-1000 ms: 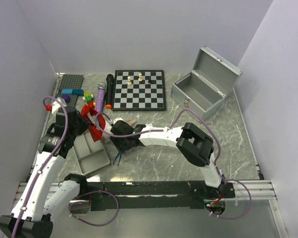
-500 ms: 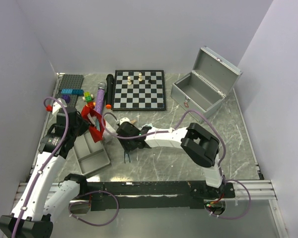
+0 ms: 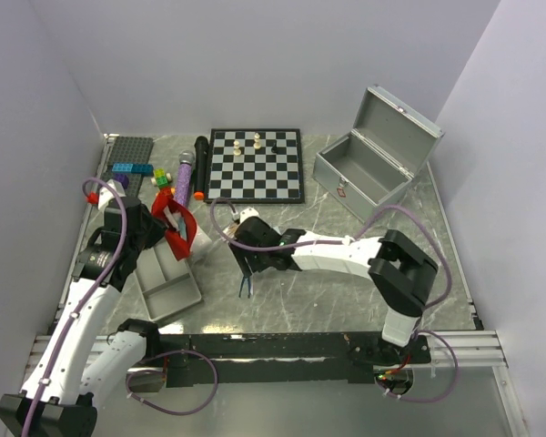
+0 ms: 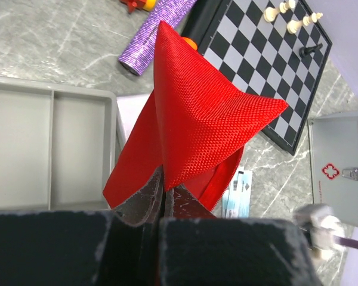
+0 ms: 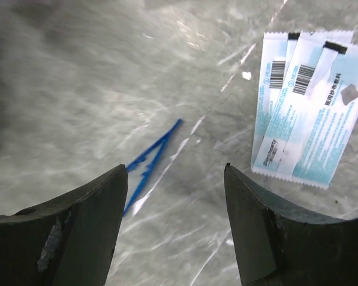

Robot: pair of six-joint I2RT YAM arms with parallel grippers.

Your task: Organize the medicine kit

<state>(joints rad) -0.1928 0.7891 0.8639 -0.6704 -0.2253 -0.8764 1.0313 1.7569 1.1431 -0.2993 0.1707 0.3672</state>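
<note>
Where the top view looks down on the marble counter [image 3: 346, 300], the medicine kit [image 3: 350, 182] sits far right with its lid thrown back, just right of a chessboard [image 3: 255, 166] carrying a few pieces. Left pincer [image 3: 170, 221] is clamped on a red pouch [image 3: 180, 238], held above the far end of a grey divided tray [image 3: 168, 289]. A purple tube [image 3: 185, 176], black cylinder [image 3: 200, 164] and toy bricks [image 3: 132, 167] crowd the far-left corner behind it. The right arm reaches leftward across mid-counter. Right pincer [image 3: 247, 269] points down over blue tweezers [image 3: 245, 289], well apart from the kit. Left wrist view: pouch fabric is pinched between the closed fingers, its folds hiding only a bit of the tray's right edge. The kit's red emblem and latch show at the right edge, with pale blue sachets [image 4: 237, 193] lying past the pouch. Right wrist view: fingers stand wide with nothing between them. The tweezers lie flat on the counter, one end hidden behind a finger. The overlapped sachets lie off to the other side, apart from both fingers.
</note>
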